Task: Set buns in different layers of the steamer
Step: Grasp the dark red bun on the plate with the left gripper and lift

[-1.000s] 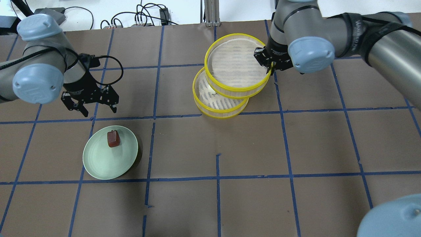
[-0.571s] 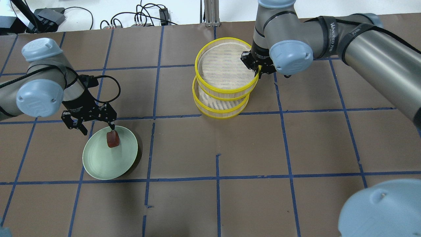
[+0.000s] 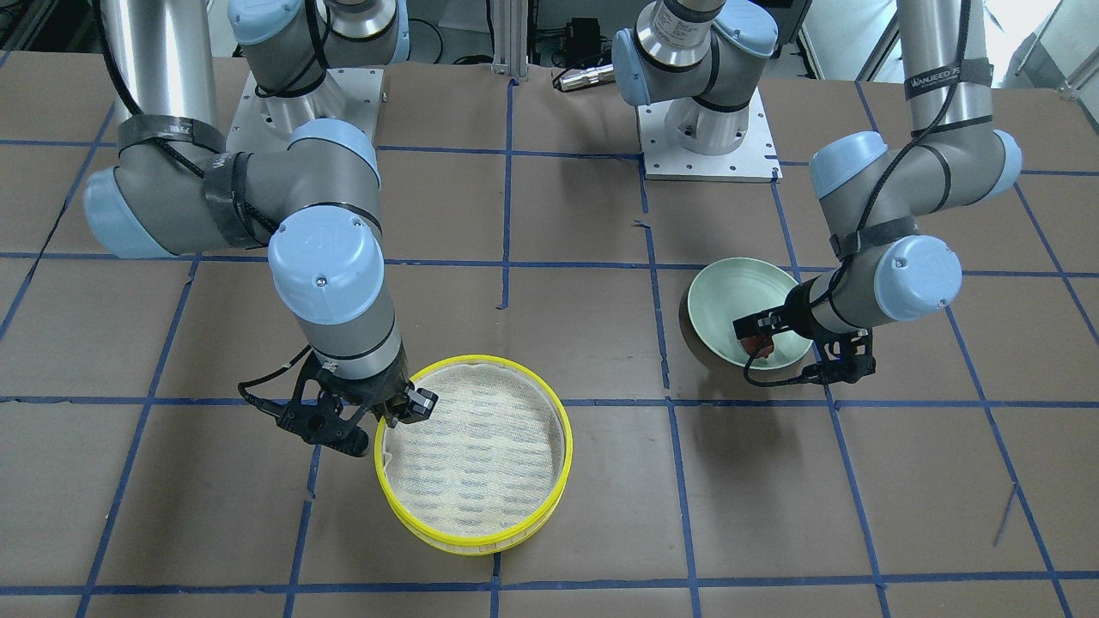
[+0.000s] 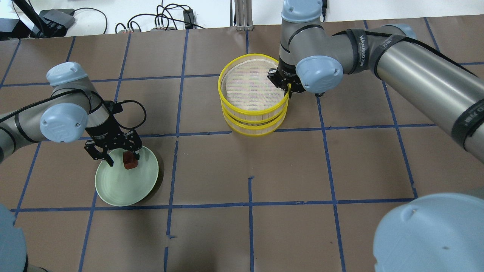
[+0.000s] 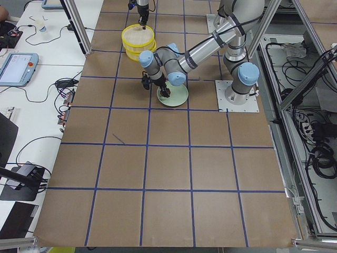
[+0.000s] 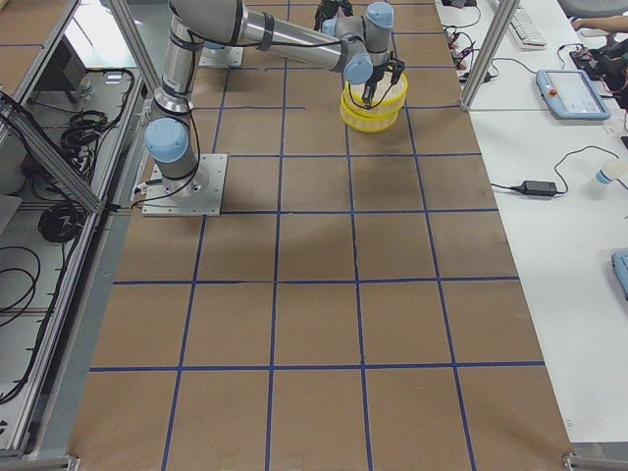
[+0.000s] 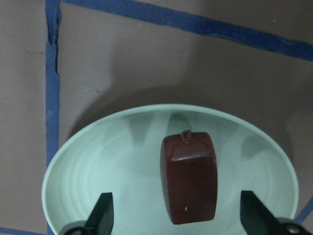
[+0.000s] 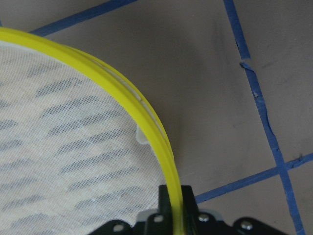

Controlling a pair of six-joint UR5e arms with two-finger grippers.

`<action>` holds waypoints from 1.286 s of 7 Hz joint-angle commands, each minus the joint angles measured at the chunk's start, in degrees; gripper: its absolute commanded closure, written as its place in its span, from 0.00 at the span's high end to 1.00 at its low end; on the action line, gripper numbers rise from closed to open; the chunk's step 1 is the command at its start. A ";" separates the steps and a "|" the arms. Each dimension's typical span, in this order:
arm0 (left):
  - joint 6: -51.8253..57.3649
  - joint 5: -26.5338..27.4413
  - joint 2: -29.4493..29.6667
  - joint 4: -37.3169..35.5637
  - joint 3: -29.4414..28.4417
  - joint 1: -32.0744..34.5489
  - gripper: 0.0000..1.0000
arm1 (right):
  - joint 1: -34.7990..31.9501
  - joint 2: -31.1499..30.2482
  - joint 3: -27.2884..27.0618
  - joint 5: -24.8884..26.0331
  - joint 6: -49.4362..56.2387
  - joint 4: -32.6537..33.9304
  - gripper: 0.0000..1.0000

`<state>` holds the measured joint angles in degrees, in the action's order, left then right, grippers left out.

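Observation:
The dark reddish-brown bun (image 4: 129, 161) lies on the pale green plate (image 4: 121, 187). My left gripper (image 4: 123, 159) is open and low over the plate, one finger on each side of the bun. The left wrist view shows the bun (image 7: 189, 176) between the fingertips (image 7: 101, 215). My right gripper (image 4: 286, 90) is shut on the yellow rim (image 8: 146, 117) of the upper steamer layer (image 4: 245, 81). That layer is lined up on top of the lower layer (image 4: 257, 128). The upper layer's white liner is bare. The white bun is hidden.
Cables and power bricks (image 4: 162, 22) lie past the table's far edge, beside a metal post (image 4: 242, 15). Blue tape lines grid the brown table (image 4: 287, 170). My right arm's elbow (image 4: 427, 234) fills the near right corner.
My right gripper carried the upper layer left until it lined up over the lower layer, covering the white bun. My left gripper moved down to the plate and now straddles the brown bun.

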<state>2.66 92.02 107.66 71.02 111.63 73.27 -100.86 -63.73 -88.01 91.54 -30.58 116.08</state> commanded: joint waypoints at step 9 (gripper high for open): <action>-9.51 -7.58 -9.58 4.92 -18.18 15.48 0.06 | -0.04 -0.87 -2.43 -0.22 1.31 -0.67 0.27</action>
<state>-6.25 89.67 98.50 75.40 97.78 85.96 -100.90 -64.18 -90.18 91.53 -29.28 115.73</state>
